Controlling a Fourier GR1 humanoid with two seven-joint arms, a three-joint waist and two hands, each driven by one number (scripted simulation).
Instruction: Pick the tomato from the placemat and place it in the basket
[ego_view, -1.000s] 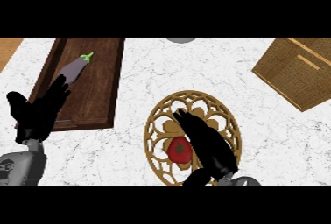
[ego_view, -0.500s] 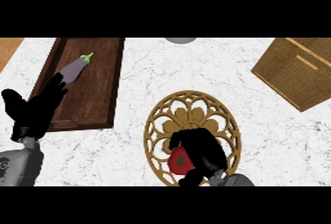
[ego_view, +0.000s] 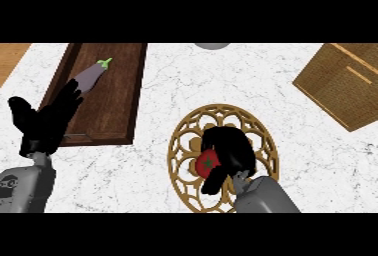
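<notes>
Tomato (ego_view: 206, 162): it sits on the round golden openwork placemat (ego_view: 184, 137) on the white marble worktop (ego_view: 221, 85), low in our view. Our right hand (ego_view: 230, 150) is curled down over it, fingers wrapped round its right side, thumb at its lower edge. In our judgement the smooth round fruit could roll or squirt from our fingers as we lift, or fall on the way to the wicker basket (ego_view: 343, 82), well apart at upper right. The tomato is red and glossy, with a small green star-shaped stem on top. Our left hand (ego_view: 44, 122) rests open at the left, beside a wooden tray (ego_view: 118, 100) holding an eggplant (ego_view: 90, 77).
</notes>
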